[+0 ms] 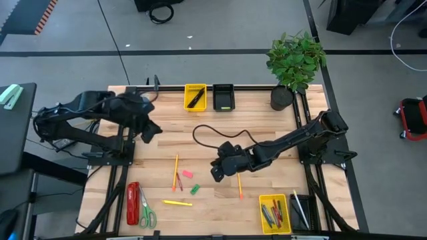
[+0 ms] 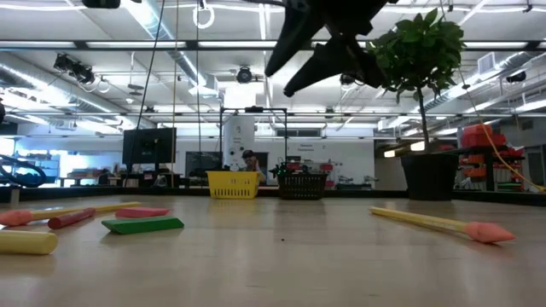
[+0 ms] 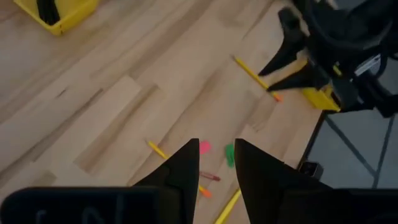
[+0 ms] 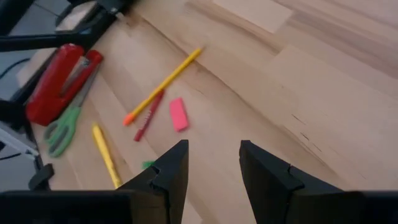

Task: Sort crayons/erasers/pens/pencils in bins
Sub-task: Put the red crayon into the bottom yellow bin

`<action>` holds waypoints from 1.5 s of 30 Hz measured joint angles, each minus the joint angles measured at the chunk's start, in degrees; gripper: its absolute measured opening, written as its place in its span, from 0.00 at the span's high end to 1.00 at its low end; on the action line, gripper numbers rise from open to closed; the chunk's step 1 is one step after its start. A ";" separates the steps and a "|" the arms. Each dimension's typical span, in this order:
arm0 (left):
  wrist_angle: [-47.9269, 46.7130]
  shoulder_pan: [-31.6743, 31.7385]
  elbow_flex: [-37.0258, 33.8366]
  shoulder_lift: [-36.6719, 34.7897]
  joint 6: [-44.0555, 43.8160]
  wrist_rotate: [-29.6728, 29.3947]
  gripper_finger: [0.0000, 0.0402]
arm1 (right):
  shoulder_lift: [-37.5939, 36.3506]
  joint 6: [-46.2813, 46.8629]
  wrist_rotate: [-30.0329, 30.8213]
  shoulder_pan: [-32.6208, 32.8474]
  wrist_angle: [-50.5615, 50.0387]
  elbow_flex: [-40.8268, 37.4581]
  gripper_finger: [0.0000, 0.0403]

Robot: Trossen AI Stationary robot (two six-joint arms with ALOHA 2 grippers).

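- L gripper (image 1: 152, 131) held above the table's left-back part, near the yellow bin (image 1: 195, 96) at the back edge; fingers (image 3: 186, 171) stand a little apart w/ a narrow gap, nothing between them
- R gripper (image 1: 218, 170) above mid-table, arm reaching in from the right; fingers (image 4: 171, 171) apart, empty; hangs above the bare wood, just right of the loose items
- back yellow bin holds a black pen (image 1: 196, 99); black bin (image 1: 223, 97) just beside it has sth green inside, can't tell what
- front-right yellow bin (image 1: 274, 213) holds several thin sticks, red and grey among them; another black bin (image 1: 301, 211) touching its right side w/ pale sticks in it
- loose on the table, front-left of centre: orange pencil (image 4: 163, 84) w/ a red crayon (image 4: 148, 116) beside it; pink eraser (image 4: 178, 114) near those; green eraser (image 1: 195, 189) close by; yellow stick (image 1: 177, 203) lying flat nearer the front edge
- 2nd orange pencil (image 1: 239, 186) lies just in front of the R gripper, apart from the rest
- red stapler (image 1: 133, 203) and green-handled scissors (image 1: 145, 211) side by side at front-left
- potted plant (image 1: 293, 63) at back-right corner
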 joint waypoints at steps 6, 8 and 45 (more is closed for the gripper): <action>0.99 -0.02 0.07 2.64 4.66 -0.33 0.73 | 0.00 9.88 -0.31 -0.47 -7.62 4.32 0.63; 2.27 0.03 0.07 3.77 8.51 -0.32 0.73 | 0.00 10.08 -1.00 -0.28 -10.28 7.05 0.63; 9.96 -6.19 0.07 4.61 37.61 28.74 0.87 | 0.04 28.62 0.18 13.48 -23.69 16.31 0.63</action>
